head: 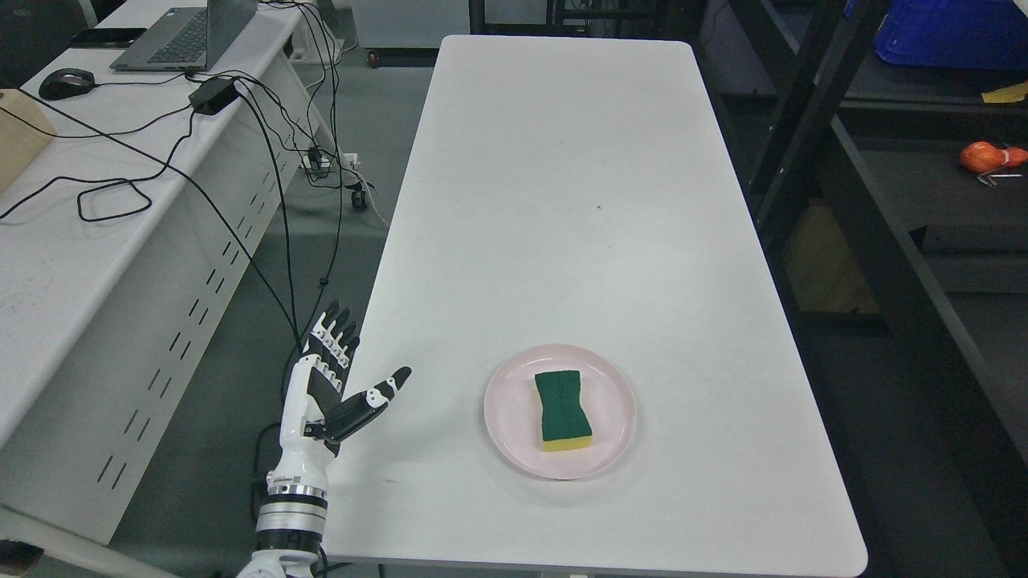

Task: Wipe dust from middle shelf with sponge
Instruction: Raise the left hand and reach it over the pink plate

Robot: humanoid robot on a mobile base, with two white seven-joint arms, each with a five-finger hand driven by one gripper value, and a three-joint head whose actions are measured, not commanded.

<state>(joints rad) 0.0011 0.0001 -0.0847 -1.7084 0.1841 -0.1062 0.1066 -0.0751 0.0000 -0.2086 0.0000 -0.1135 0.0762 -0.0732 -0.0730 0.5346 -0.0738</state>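
Observation:
A green-topped sponge with a yellow underside (pixel 564 409) lies flat on a pale pink plate (pixel 514 417) near the front of the white table (pixel 578 201). My left hand (pixel 341 377) hovers at the table's left edge, well left of the plate, fingers spread and thumb pointing toward the plate, holding nothing. A dark metal shelf unit (pixel 883 241) stands to the right of the table. My right arm does not show.
A white desk (pixel 96 241) stands at the left with a laptop (pixel 181 36), a mouse (pixel 66 82), a power brick (pixel 213 95) and trailing black cables. On the shelves sit an orange object (pixel 992 156) and a blue bin (pixel 956 32).

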